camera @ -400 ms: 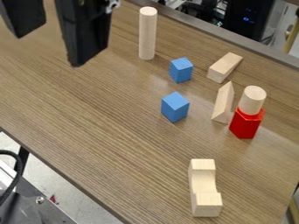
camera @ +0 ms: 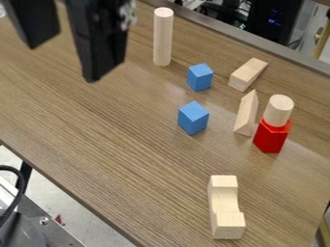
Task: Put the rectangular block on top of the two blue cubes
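At the upper left the black gripper (camera: 63, 62) hangs over the table, open, its two fingers wide apart with nothing between them. Right of it, two blue cubes stand apart on the wood: one blue cube (camera: 199, 77) farther back, the other blue cube (camera: 193, 118) nearer the camera. The plain wooden rectangular block (camera: 248, 75) lies flat just right of the farther cube, touching neither cube.
A tall wooden cylinder (camera: 163, 37) stands behind the cubes. To their right are a wooden triangular piece (camera: 246, 114) and a red block (camera: 271, 137) with a short cylinder (camera: 278, 110) on top. A notched wooden block (camera: 225, 207) lies near the front.
The gripper has shifted slightly right and downward in the view, fingers still apart. The blocks have stayed where they were.
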You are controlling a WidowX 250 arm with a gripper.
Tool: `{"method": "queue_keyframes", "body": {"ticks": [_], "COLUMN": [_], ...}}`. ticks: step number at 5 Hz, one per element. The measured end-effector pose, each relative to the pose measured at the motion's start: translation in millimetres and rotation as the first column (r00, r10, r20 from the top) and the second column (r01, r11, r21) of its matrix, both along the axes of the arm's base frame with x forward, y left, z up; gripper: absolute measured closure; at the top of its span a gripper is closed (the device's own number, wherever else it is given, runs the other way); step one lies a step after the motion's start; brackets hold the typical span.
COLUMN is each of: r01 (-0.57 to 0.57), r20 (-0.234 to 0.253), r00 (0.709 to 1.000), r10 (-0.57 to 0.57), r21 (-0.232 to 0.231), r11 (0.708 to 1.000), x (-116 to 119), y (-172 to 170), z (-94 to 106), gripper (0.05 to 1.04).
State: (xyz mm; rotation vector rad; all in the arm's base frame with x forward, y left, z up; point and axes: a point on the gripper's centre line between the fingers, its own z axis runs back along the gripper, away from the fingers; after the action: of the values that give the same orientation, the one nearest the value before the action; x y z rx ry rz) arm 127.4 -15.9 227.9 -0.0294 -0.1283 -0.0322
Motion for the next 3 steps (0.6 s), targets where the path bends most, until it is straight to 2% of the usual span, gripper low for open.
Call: {"method": "queue_keyframes", "body": {"ticks": [1,2,3], "r01": [0.048,0.099,0.121], "r20": [0.015,0.023,0.054], "r00": [0.999,0.995,0.991], "r10": [-0.048,-0.099,-0.125], "r21": [-0.016,0.013,0.07], "r11": [0.999,0.995,0.99], "x": [21.2,48.2,73.9], "y": [-1.0,1.2,7.1], "z": [-13.7,-31.6,-52.6], "gripper": [0.083,0.083,0.083]}}
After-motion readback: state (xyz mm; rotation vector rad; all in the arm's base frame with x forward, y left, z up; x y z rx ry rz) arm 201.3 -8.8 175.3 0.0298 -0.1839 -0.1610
